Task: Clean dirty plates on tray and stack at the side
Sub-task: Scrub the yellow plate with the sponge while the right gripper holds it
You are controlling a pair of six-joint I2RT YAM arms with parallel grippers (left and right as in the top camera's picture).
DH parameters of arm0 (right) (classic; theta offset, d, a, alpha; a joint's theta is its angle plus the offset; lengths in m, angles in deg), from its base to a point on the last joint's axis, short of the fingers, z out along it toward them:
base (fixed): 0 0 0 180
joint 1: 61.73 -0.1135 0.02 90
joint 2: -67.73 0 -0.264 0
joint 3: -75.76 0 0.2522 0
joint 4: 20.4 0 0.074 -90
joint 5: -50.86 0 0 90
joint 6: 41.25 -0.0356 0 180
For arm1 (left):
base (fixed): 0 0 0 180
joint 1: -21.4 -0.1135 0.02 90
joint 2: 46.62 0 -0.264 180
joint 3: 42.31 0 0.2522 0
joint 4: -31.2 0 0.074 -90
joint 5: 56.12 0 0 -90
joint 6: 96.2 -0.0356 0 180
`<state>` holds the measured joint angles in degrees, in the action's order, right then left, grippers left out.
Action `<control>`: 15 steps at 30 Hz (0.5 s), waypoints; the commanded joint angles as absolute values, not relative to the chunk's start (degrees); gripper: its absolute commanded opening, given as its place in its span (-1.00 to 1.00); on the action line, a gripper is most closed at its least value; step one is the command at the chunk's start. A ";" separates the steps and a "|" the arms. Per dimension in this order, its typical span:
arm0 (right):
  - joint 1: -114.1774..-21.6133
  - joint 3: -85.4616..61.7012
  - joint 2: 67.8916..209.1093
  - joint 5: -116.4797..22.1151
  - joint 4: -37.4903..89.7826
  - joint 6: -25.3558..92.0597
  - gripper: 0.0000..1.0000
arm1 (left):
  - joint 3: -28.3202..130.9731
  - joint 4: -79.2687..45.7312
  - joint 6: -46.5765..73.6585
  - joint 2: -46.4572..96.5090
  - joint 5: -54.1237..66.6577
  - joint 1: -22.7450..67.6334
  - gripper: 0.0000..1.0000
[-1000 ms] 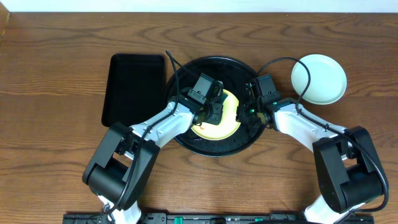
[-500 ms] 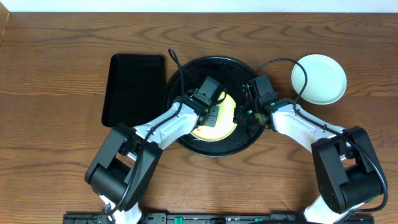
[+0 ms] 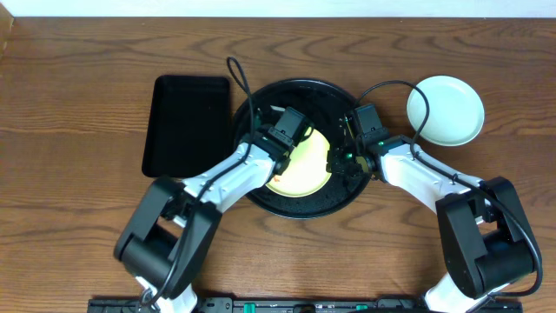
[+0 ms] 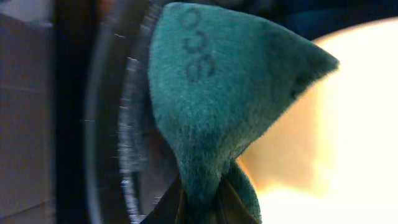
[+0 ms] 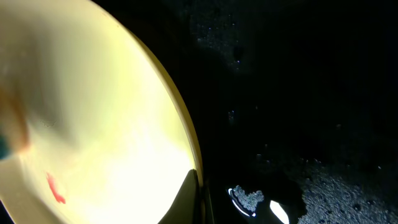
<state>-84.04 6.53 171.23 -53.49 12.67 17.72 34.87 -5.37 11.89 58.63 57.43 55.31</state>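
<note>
Yellow plate (image 3: pixel 304 169) is the one we are wiping; it lies in the round black tray (image 3: pixel 300 207) at the centre of the table (image 3: pixel 87 69), while a mint plate (image 3: pixel 445 110) sits off the tray at its 2 o'clock. Our left tool (image 4: pixel 199 208) is clamped tight on a teal cloth (image 4: pixel 217 93) at the plate's 10 o'clock edge. Our right tool (image 5: pixel 198 199), closed, seems to pinch the rim at 3 o'clock. A red smear (image 5: pixel 55 186) shows, so we judge the next move calls for dragging the cloth across it.

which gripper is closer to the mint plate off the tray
Right. The right gripper is over the tray, left of the mint plate; the left gripper is farther left.
</note>
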 commanded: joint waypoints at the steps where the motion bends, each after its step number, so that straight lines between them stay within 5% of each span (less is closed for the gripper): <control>1: -82.51 6.60 171.56 -48.37 13.92 17.51 -0.97 | 34.45 -5.92 14.10 53.21 61.87 53.62 -0.85; 10: -82.51 6.60 171.54 -48.44 13.92 17.46 -0.97 | 34.28 -5.87 28.96 48.55 30.51 53.64 -0.85; 15: -82.51 6.60 171.54 -48.64 13.94 16.59 -0.98 | 33.16 -5.83 32.06 51.44 27.05 55.24 -0.85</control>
